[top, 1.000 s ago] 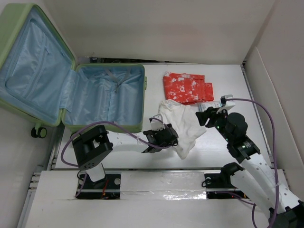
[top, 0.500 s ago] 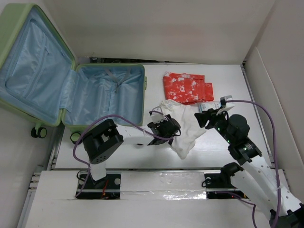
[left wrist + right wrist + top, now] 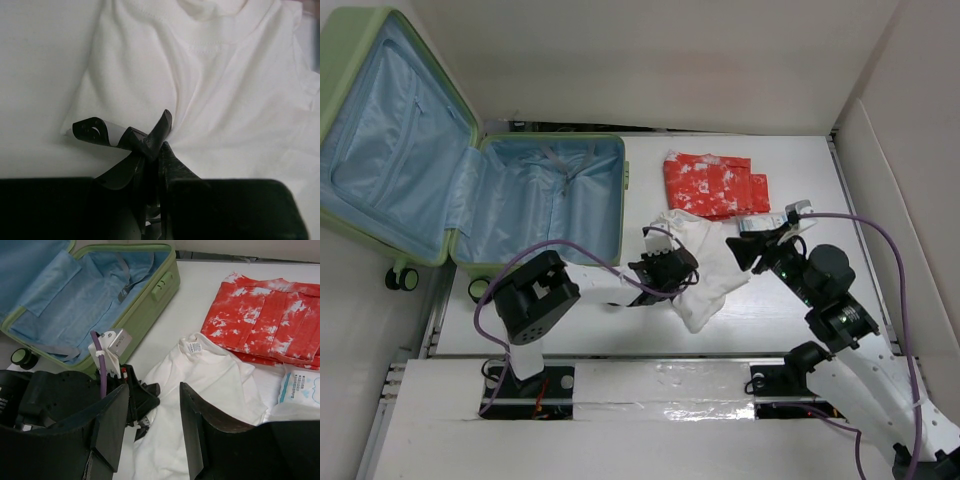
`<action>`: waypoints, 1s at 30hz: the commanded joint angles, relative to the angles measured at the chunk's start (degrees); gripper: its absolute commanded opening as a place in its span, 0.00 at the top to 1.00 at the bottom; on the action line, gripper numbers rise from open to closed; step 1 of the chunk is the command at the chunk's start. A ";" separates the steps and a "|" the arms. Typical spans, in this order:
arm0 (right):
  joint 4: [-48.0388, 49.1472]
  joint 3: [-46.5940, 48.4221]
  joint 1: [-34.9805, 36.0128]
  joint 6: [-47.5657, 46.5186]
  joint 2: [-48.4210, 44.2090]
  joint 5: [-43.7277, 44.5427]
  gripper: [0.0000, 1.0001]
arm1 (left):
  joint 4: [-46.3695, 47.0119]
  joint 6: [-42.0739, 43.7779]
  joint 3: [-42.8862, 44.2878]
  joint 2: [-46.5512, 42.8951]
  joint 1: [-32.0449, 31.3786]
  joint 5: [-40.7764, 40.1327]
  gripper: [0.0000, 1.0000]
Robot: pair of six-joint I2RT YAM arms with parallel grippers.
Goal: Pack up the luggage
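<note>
The luggage [image 3: 535, 210] lies open at the left, a pale green shell with bare blue lining, its lid tilted back; the right wrist view shows the same luggage [image 3: 100, 305]. A white T-shirt [image 3: 708, 268] is spread on the table to its right. My left gripper [image 3: 670, 270] is shut on the shirt's left edge, and folds in the shirt [image 3: 210, 85] run into the fingertips [image 3: 165, 125]. Over the shirt's right part hangs my right gripper [image 3: 748, 248], open, with the shirt [image 3: 215, 385] showing between its fingers [image 3: 195, 425].
A folded red-and-white garment [image 3: 715, 183] lies behind the shirt, also seen as the red garment [image 3: 265, 315]. A small pale blue packet [image 3: 302, 387] rests at the shirt's right. A cardboard wall [image 3: 910, 200] bounds the right side.
My left gripper moved onto the shirt's left edge and shut on it, bunching the cloth. My right gripper rose a little over the shirt.
</note>
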 commanded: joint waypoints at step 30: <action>6.24 1.62 0.57 -0.15 -2.61 2.55 0.45 | -3.41 25.35 28.96 -12.47 50.27 37.99 1.00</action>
